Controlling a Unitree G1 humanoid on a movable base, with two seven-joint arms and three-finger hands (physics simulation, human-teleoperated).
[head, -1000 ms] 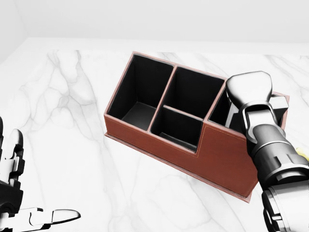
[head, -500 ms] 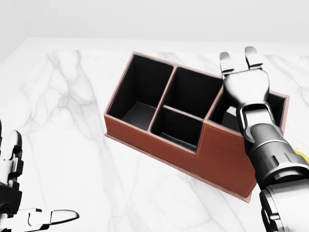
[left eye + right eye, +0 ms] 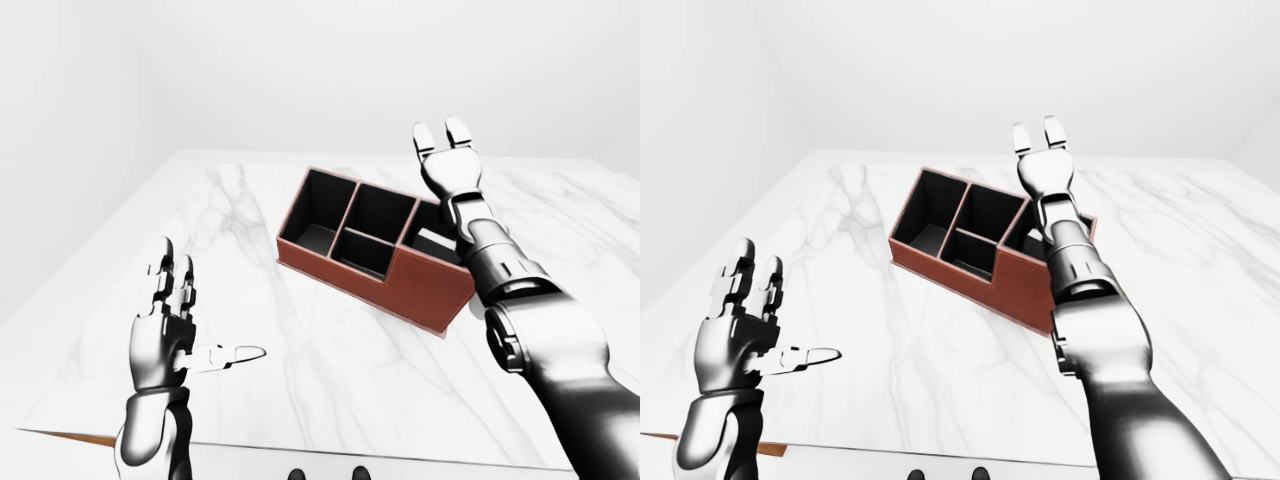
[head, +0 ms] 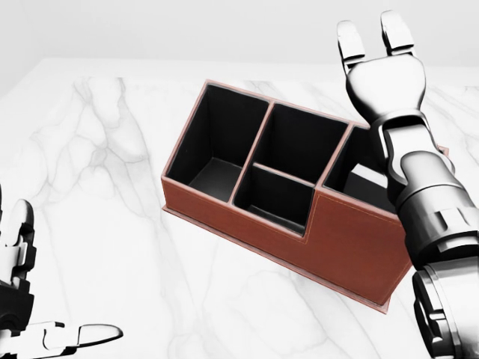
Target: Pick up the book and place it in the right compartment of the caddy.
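Right hand [image 4: 378, 63] is raised above the caddy's right end, fingers spread, holding nothing. Left hand [image 3: 165, 325] hangs low at the left-eye view's left, also spread and empty, well apart from everything.

Book [image 3: 433, 241]: I read the pale flat shape lying in the right compartment of the caddy [image 4: 247, 213] as the book; it is partly hidden by my forearm, so I can't confirm how it sits. No book shows anywhere on the table.

Step, as I judge it: release done, placement likely complete. Next move calls for lifting the right arm clear, straight up and toward me, without clipping the compartment wall.

Around: the caddy's other three compartments look empty, dark inside. Marble table [image 3: 240, 210] bare round the caddy. A small yellowish thing [image 4: 465, 238] earlier peeked past my forearm at the head view's right edge; too little showed to name it. Nothing blocks the withdrawal.
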